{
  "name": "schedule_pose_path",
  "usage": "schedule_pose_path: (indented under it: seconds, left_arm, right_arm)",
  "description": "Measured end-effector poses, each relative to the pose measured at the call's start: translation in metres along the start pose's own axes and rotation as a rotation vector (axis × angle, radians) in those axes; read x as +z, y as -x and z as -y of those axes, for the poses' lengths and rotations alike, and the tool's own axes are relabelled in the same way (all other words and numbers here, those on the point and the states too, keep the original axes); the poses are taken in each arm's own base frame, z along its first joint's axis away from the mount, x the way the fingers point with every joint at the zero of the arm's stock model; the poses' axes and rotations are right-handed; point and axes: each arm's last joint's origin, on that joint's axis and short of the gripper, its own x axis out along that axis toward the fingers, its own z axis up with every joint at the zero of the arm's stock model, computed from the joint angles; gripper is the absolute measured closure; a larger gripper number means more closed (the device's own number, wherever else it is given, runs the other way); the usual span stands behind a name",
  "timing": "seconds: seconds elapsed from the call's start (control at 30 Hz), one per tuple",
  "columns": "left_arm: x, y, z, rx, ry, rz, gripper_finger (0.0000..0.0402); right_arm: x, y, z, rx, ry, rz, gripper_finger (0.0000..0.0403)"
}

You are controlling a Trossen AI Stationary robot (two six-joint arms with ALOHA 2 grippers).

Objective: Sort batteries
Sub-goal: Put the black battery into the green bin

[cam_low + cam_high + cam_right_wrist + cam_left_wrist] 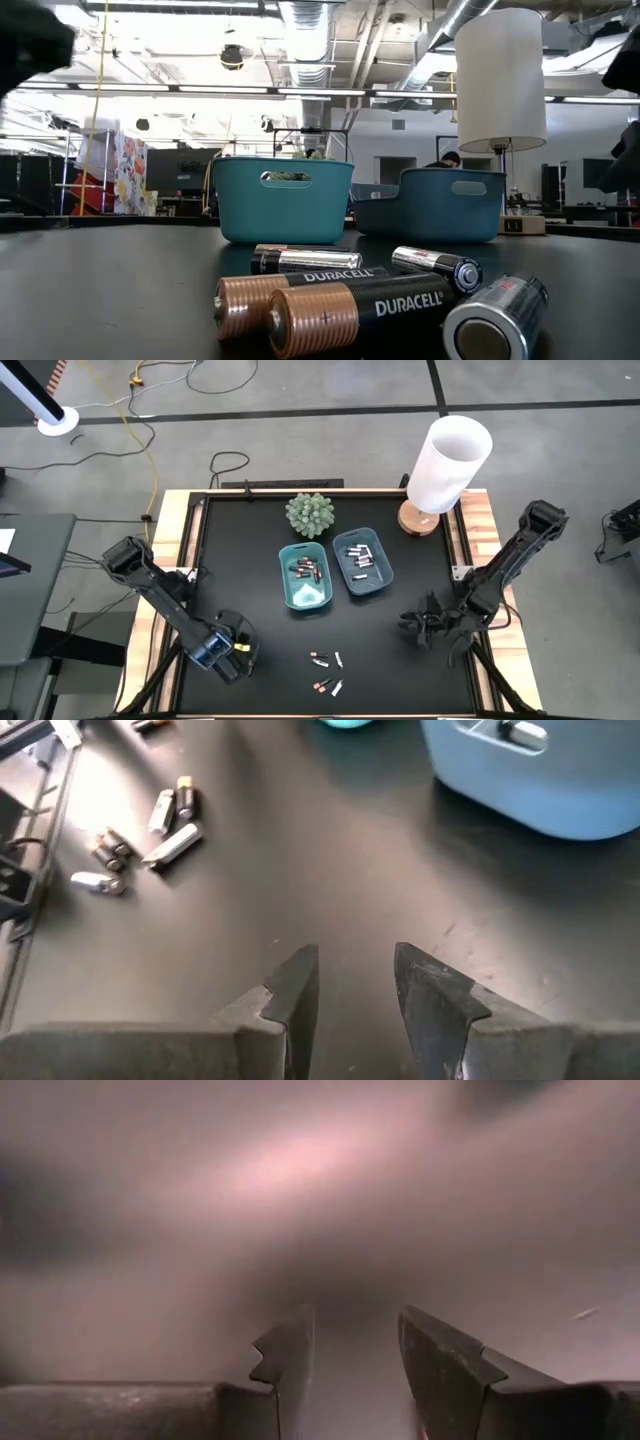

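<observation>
Black tabletop (250, 575) on a grey floor, seen whole only from above. Held two teal trays side by side at centre: left tray (304, 576) with dark batteries inside, right tray (362, 563) with silvery ones. Carried loose batteries (327, 671) in a small scatter at lower centre of the high view, below both trays. Showed a spiky green ball (309, 514) above the left tray and a white lamp (446, 466) at upper right.

From tabletop height, showed the same loose batteries (380, 300) huge in the foreground, copper ends and printed brand plain to read, one silvery cell cut off by the frame's lower edge. Hid the tray contents behind the tray walls (282, 200) there.

Left gripper (226, 647) at lower left of the high view, low over the tabletop; in its wrist view (355, 1355) fingers stood apart with a gap between, nothing held, everything beyond a pinkish blur. Right gripper (420, 625) at right of centre; in its wrist view (355, 980) likewise parted and empty, with the scattered batteries (150, 835) at upper left and a tray corner (540, 775) at upper right.
</observation>
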Motion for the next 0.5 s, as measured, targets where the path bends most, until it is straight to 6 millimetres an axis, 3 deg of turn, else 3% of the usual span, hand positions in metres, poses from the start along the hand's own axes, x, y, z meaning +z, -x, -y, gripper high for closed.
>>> schedule_pose_path:
  seconds: [0.23,0.5]
  left_arm:
    - [-0.024,-0.007,-0.006,0.118,0.064,-0.139,0.0260]
    - [-0.045,0.004,-0.014,0.141,0.058,-0.228,0.0261]
  right_arm:
    - [-0.005,0.005,-0.003,0.033,0.009,-0.015,0.0253]
    - [-0.006,0.005,-0.002,0.026,0.025,-0.021,0.0253]
